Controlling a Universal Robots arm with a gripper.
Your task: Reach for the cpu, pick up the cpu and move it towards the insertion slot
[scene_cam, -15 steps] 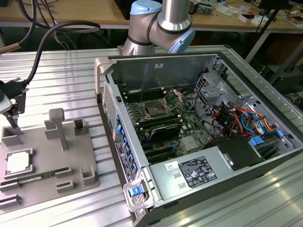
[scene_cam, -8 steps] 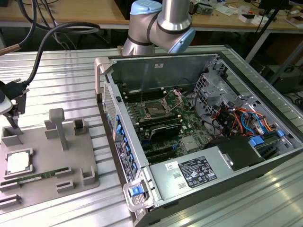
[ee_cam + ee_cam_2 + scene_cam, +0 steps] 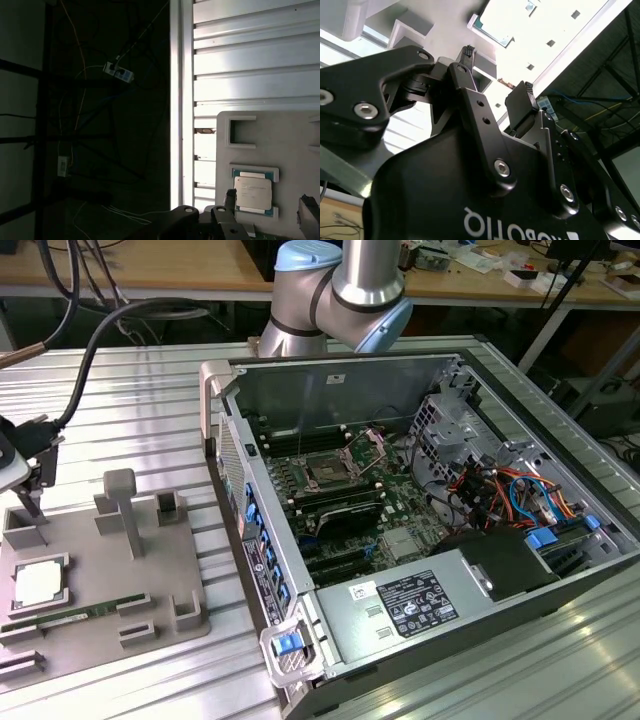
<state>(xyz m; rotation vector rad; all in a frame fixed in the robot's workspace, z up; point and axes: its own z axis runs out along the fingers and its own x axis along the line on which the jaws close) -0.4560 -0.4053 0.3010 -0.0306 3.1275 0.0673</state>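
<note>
Silver arm [image 3: 362,268], pale blue joint caps [image 3: 386,330], black fingers [image 3: 470,56] with ribbed tips, silver screws [image 3: 502,168], white lettering [image 3: 520,229]

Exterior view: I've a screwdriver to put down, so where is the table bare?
Bare ribbed table lies beyond the grey tray, up to the computer case, and at the near corner on the exterior view's right. Crowded: the tray, holding the cpu and memory stick, with the open gripper over it.

The parted claw [image 3: 268,199] flanks the cpu [image 3: 253,194] seated in a grey tray [image 3: 280,135].
</note>
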